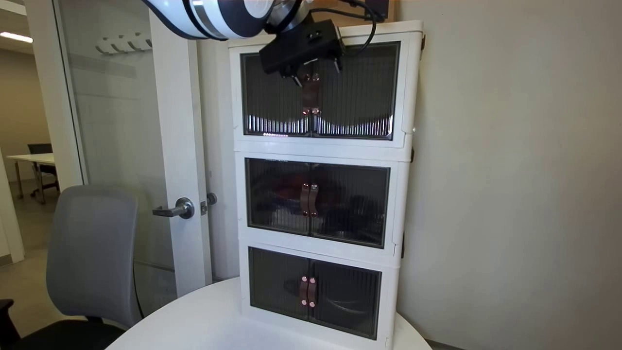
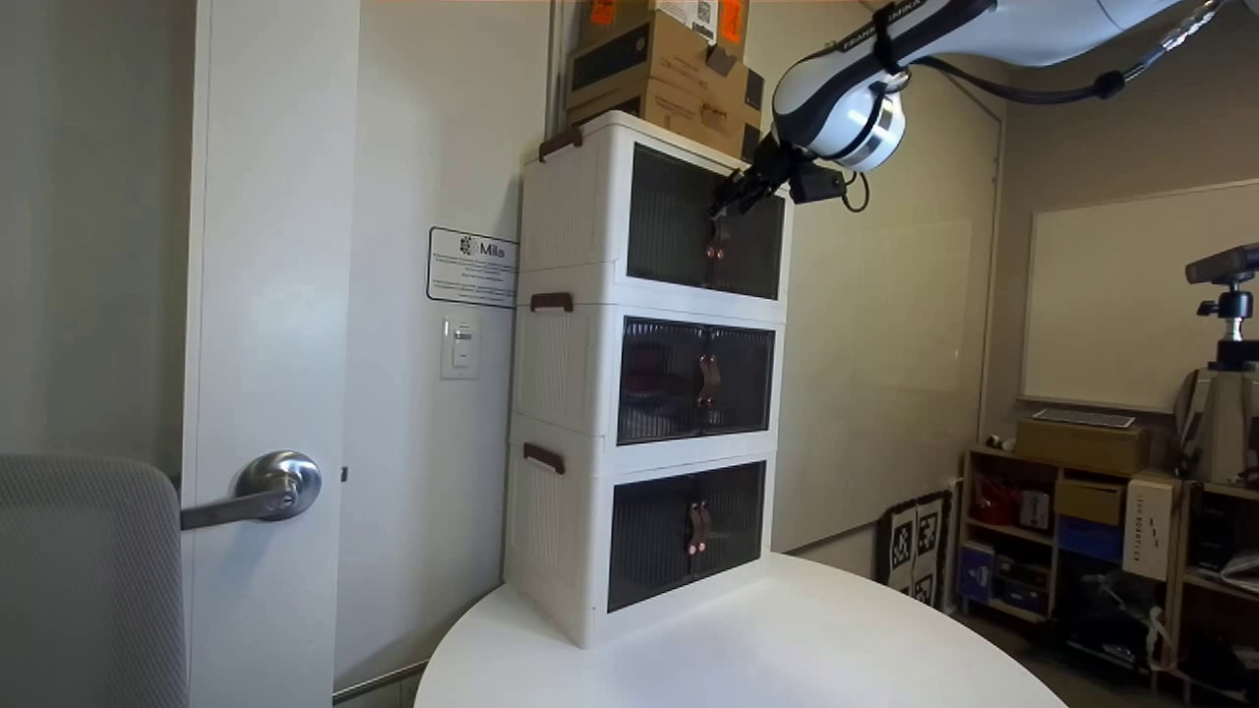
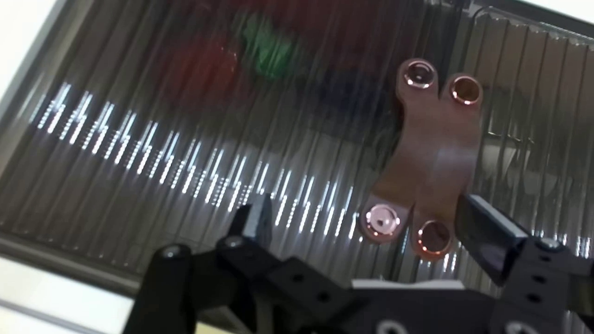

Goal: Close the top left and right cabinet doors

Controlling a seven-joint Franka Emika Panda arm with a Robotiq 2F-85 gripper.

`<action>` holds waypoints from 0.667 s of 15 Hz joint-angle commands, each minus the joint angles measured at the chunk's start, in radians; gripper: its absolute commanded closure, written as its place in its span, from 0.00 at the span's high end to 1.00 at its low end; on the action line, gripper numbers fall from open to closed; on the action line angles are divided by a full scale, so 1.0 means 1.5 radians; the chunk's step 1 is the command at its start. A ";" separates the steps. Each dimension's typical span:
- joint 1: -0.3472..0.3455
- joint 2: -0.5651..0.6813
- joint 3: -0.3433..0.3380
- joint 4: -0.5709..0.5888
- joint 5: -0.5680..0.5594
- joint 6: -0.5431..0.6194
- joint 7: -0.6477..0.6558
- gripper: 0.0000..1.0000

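Note:
The top left door [image 1: 272, 99] and top right door [image 1: 362, 92] of the white cabinet [image 1: 318, 148] look flush with their frame, their edges meeting in the middle. Both doors also show in an exterior view [image 2: 671, 221]. My gripper [image 1: 319, 75] is in front of the reddish handles at the meeting edges. In the wrist view the gripper [image 3: 366, 206] is open, its fingers on either side of the paired handles [image 3: 431, 157]. The right finger is at or against the right handle's lower edge; the left finger is apart, before the left panel [image 3: 185, 153]. Nothing is held.
The middle doors [image 1: 318, 201] and lowest doors [image 1: 313, 291] are shut. Cardboard boxes [image 2: 669, 79] stand on top of the cabinet. The cabinet stands on a round white table [image 2: 787, 639] near a wall. A grey chair [image 1: 92, 253] and a room door [image 1: 180, 146] are beside it.

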 commanded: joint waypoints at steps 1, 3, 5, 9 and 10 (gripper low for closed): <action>0.011 -0.015 0.003 -0.002 -0.003 -0.075 0.021 1.00; 0.002 -0.041 0.017 -0.018 -0.029 -0.154 0.058 1.00; 0.009 -0.072 0.014 -0.040 -0.041 -0.225 0.090 1.00; 0.028 -0.149 0.005 -0.135 -0.102 -0.331 0.191 1.00; 0.033 -0.174 0.005 -0.168 -0.123 -0.347 0.225 1.00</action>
